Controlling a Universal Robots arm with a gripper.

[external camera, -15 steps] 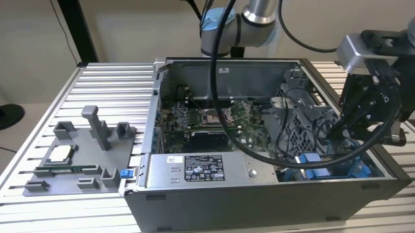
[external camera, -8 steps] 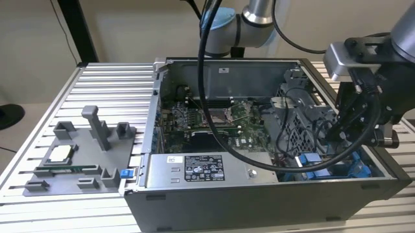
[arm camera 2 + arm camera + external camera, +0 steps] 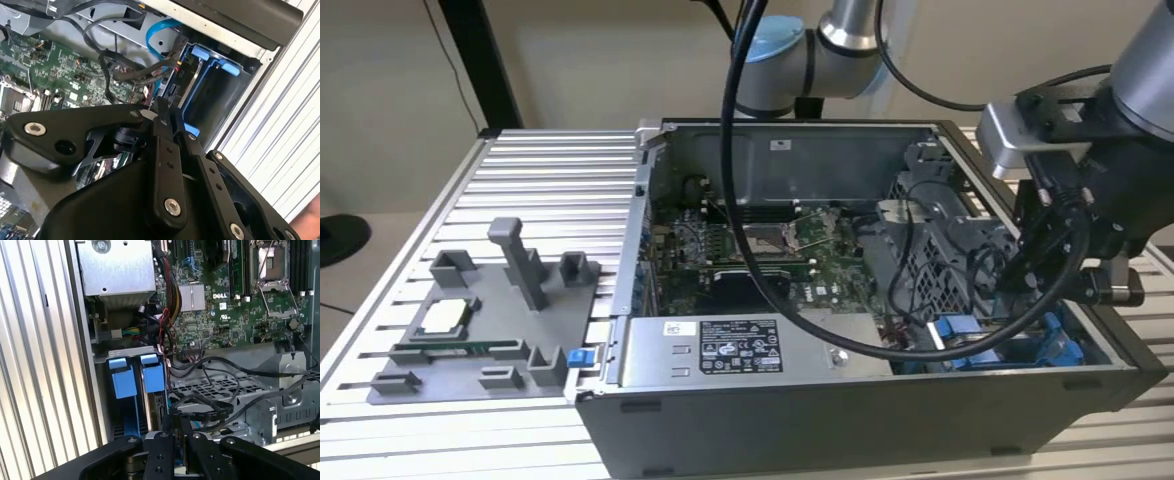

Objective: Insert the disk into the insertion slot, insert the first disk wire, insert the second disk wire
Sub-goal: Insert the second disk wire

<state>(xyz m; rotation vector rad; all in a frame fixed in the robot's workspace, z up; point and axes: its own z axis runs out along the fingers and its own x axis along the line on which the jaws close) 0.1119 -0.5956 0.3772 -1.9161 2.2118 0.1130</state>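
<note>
Gripper point(image 3: 161, 107): hanging at about the height of the open computer case's top rim, at about 4 o'clock of the case in the exterior view. It is closed.

Nearest item: a bundle of black wires point(image 3: 205, 407) is looping just beside the tip in the first wrist view. In the second wrist view a black connector point(image 3: 182, 75) is sitting near the tip, against the blue frame, with a blue data cable point(image 3: 156, 30) curving away from that area.

The disk point(image 3: 152, 374): 2 blue tabs are showing, and I am judging the one nearer the wires to be the disk's carrier. It is standing on edge in the insertion slot point(image 3: 127, 352), apparently seated, close by the gripper. Whether the wires are plugged in, I cannot tell.

Handling, judged:
- Disk is stiff, fairly heavy, shock-sensitive, with smooth metal faces. Hold it by the plastic carrier edges, not the label face.
- Wires are limp. Hold them at the hard connector body.

Farther out: the perforated cage point(image 3: 220, 385), then the motherboard point(image 3: 220, 320). The power-supply box point(image 3: 720, 350) is lying at 7 o'clock of the case in the exterior view.
</note>
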